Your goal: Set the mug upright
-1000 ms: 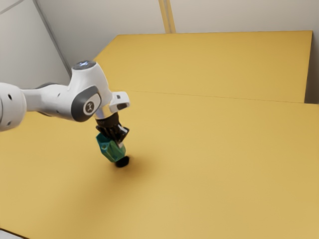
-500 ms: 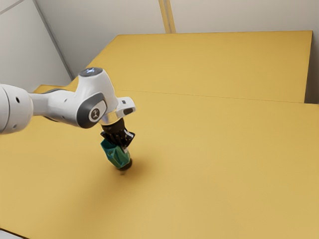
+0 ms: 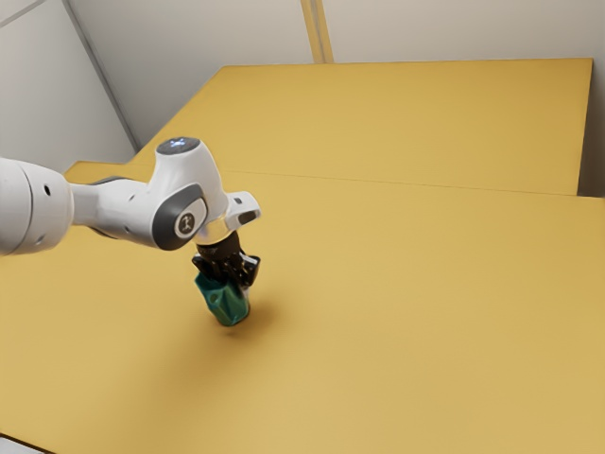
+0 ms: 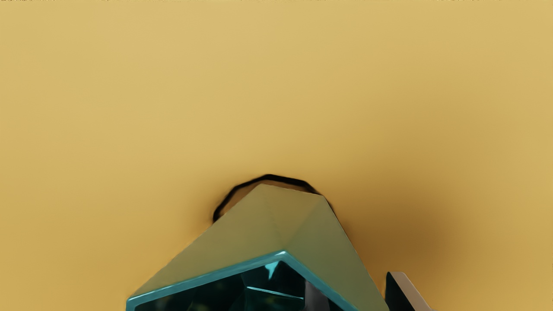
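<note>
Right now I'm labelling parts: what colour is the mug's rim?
The mug's rim is teal; it shows best in the wrist view.

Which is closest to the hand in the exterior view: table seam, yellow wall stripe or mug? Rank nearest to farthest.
1. Mug: at the hand, just below it.
2. Table seam: beyond the hand, crossing the yellow surface.
3. Yellow wall stripe: farthest back.
</note>
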### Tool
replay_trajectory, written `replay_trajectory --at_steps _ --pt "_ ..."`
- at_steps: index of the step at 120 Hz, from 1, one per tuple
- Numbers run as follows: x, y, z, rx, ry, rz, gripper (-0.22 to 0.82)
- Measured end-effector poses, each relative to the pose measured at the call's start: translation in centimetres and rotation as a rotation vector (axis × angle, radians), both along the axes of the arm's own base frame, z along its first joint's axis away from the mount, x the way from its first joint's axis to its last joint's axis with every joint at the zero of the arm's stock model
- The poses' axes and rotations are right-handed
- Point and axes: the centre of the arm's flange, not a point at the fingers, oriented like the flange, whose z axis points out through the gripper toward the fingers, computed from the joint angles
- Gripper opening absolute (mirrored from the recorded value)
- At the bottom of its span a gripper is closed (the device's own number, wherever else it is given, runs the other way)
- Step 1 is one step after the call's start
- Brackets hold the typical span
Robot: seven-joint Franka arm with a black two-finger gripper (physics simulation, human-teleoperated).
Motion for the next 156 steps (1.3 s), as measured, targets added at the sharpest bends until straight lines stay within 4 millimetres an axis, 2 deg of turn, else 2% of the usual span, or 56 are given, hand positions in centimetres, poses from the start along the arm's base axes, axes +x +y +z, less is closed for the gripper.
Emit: replay_trajectory --at_steps 8,22,47,75,96,117,138,156 --pt "0.0 -0.2 0.3 -0.002 -0.010 -0.002 0.17" --pt "0.0 -0.7 2.2 -0.005 -0.051 -0.009 0.34" --pt "0.2 -2.8 6.0 -0.012 -0.113 -0.052 0.49" --pt "2.6 -2.9 11.9 -0.009 -0.124 -0.053 0.55" --pt "3.6 -4.3 15.6 -0.005 -0.095 -0.076 0.57" --pt "5.0 -5.0 20.7 -0.009 -0.079 -0.086 0.58" --pt "5.0 -5.0 24.8 -0.007 -0.054 -0.089 0.58" --pt "4.5 -4.8 27.5 -0.004 -0.036 -0.087 0.58"
